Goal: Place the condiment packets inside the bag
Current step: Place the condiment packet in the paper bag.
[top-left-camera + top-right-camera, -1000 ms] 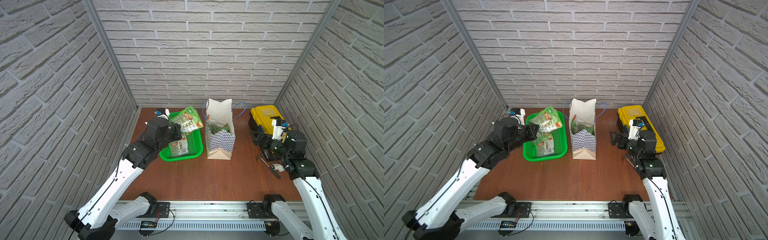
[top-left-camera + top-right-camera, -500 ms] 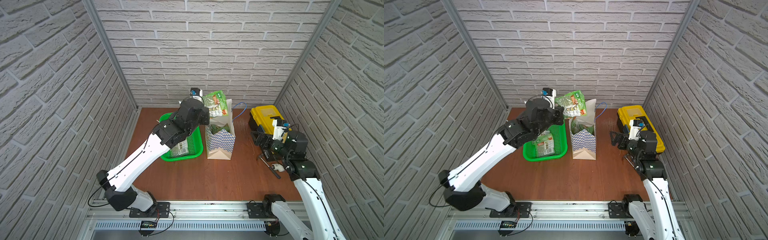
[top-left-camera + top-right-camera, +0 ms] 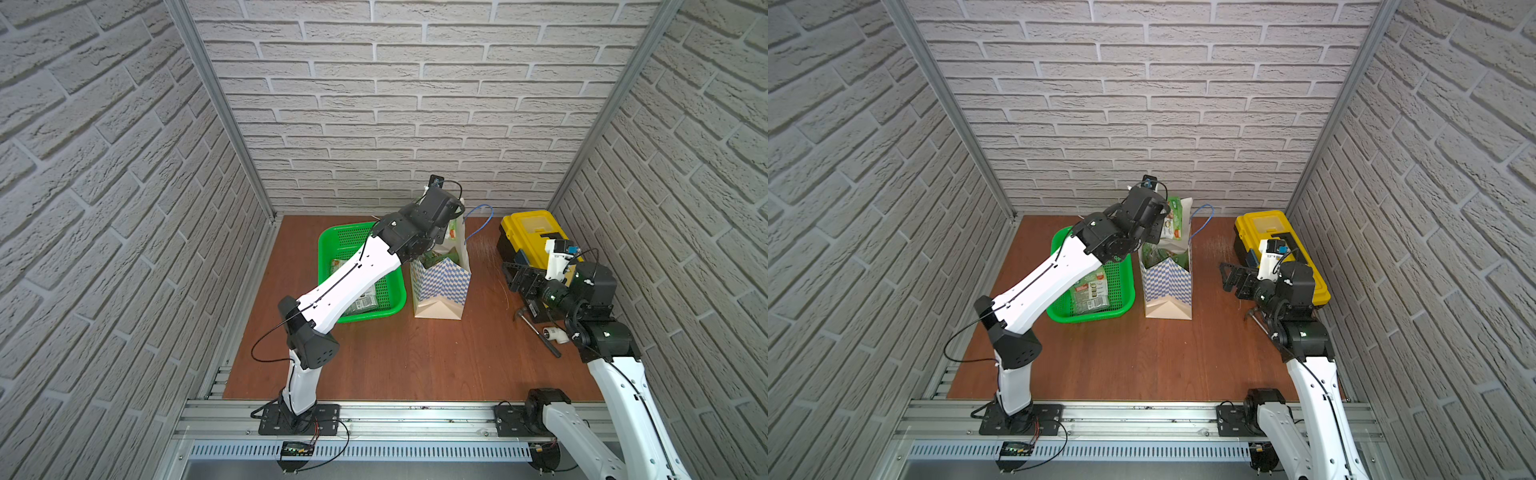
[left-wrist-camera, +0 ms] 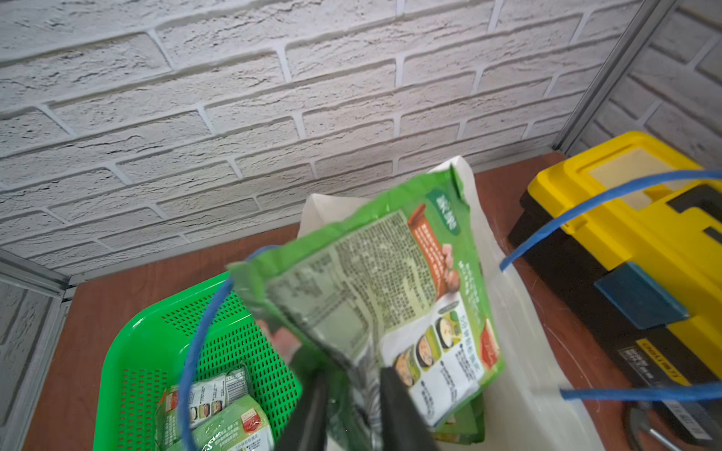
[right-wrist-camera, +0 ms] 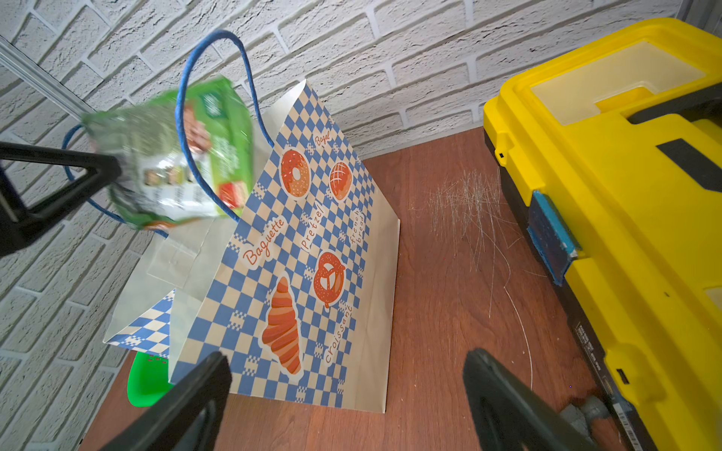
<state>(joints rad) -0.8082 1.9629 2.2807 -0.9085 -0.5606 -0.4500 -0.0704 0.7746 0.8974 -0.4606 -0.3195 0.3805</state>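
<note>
A green packet (image 4: 390, 296) sits between my left fingers (image 4: 404, 416), pinched or loose I cannot tell, with the bag (image 5: 297, 242) just below them; next I let go fully, my right fingers (image 5: 187, 402) spread wide and empty.

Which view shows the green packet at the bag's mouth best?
Left wrist: the packet is large and close, its print visible. Right wrist shows it blurred at the mouth of the bag. In both top views it is small, partly hidden by the left arm.
</note>
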